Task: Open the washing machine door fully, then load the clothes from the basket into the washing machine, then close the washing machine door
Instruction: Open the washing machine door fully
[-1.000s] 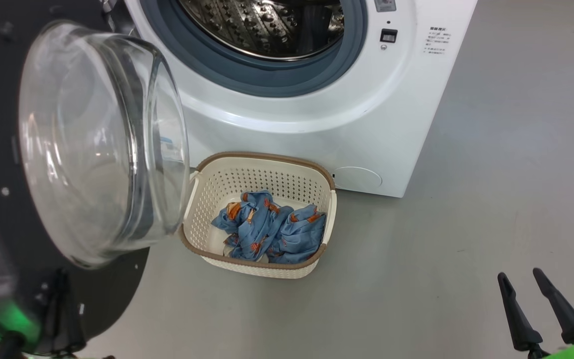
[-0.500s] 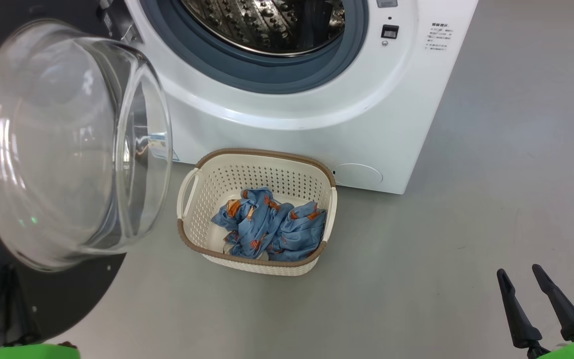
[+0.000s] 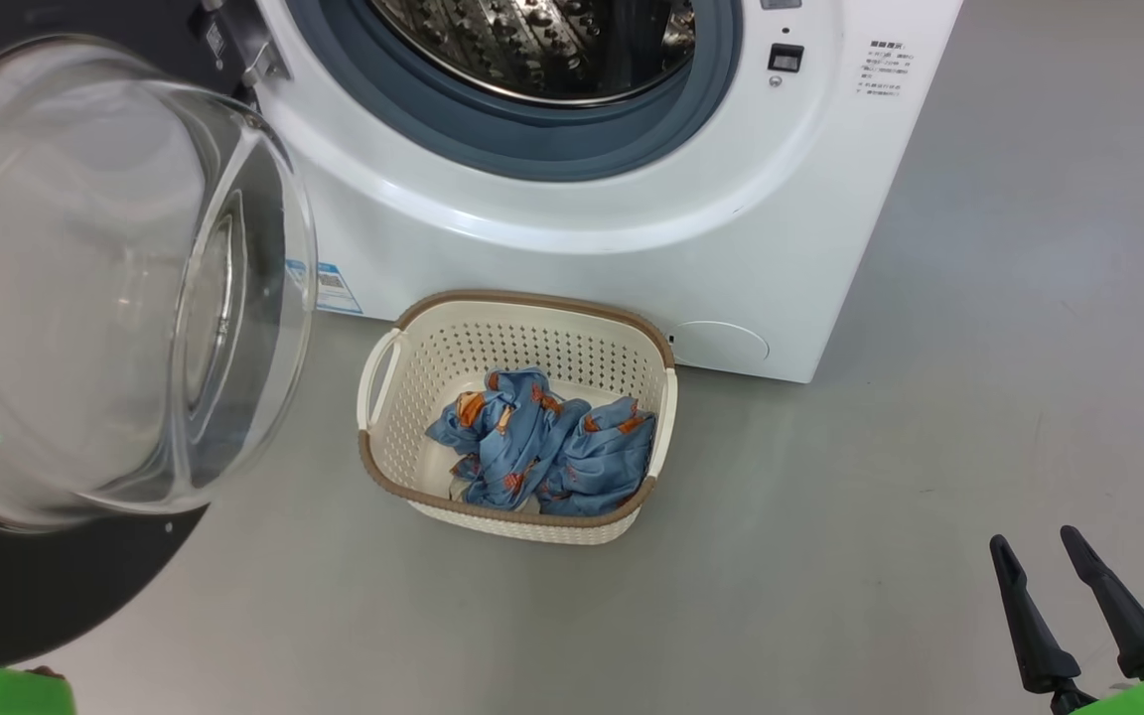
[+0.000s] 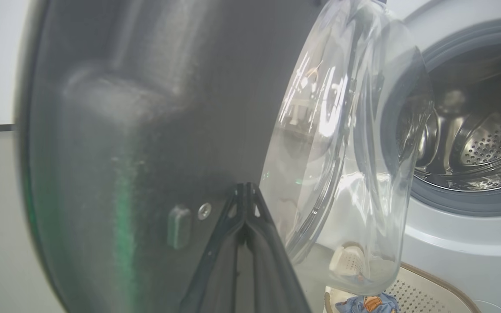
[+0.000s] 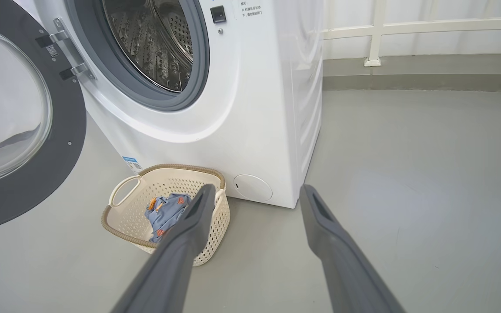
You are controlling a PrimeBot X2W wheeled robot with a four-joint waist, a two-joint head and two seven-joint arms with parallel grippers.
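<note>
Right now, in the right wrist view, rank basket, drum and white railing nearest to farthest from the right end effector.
1. basket, low left, on the floor.
2. drum, upper left, inside the washing machine.
3. white railing, top right, at the back.

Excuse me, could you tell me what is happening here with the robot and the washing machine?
The robot is working on the washing machine door, which stands wide open. Its left gripper, fingers shut, has its tips at the door's black inner face. The right gripper hangs open and empty above the floor. The clothes lie in the basket before the washing machine, not yet loaded.
</note>
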